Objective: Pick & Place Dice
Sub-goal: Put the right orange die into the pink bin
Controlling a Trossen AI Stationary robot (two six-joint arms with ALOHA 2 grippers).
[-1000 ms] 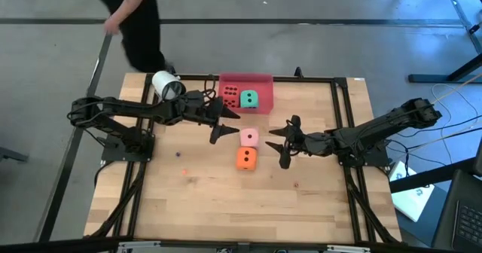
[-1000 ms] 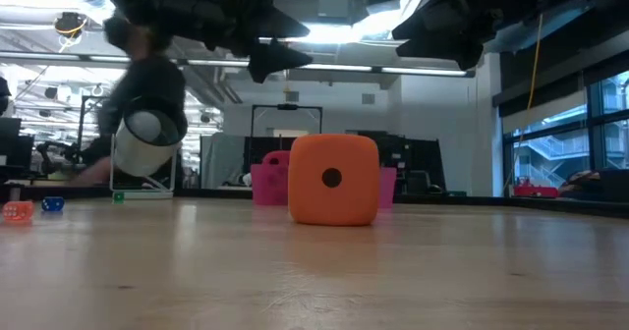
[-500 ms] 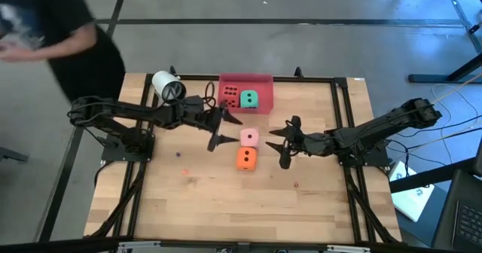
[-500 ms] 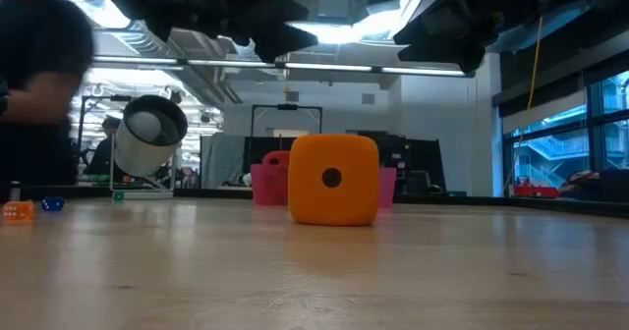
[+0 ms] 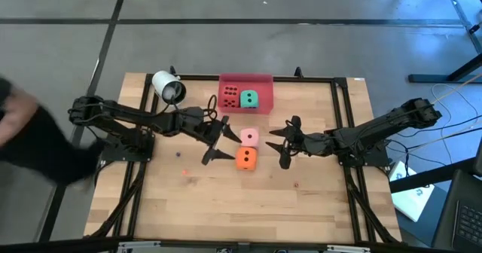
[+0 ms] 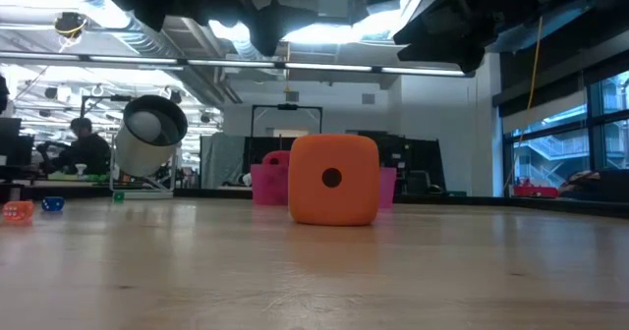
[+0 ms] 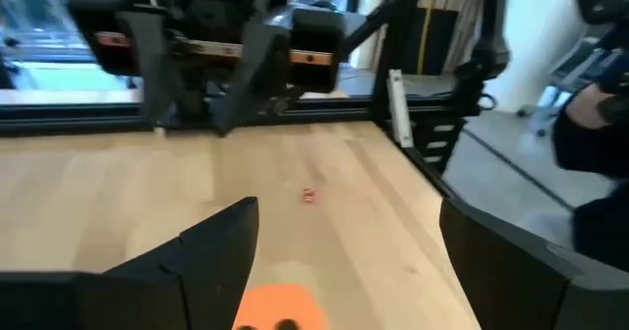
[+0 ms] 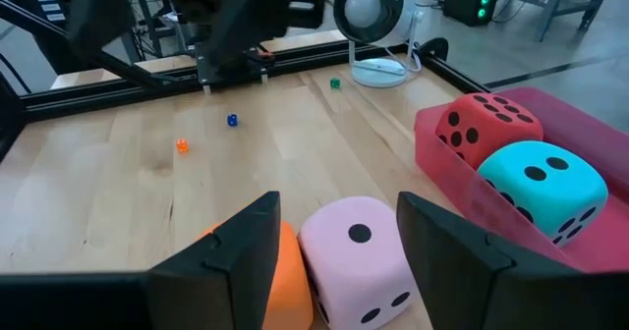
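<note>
overhead, the high view looks straight down and takes in the whole table (image 5: 316,200), all four edges, with floor beyond. down at table-top height, the low view looks level across the boards into the room, so close to the orange die (image 6: 333,179) that it fills the middle. the left wrist view looks forward past its own dark fingers (image 7: 211,251) across the wood to the table's frame, the same orange die just peeking in below. the right wrist view faces the opposite way, close on the pink die (image 8: 359,261) and the pink tray (image 8: 442,168), reaching the white lamp (image 8: 369,6) at the far edge, a lamp the low view shares.
</note>
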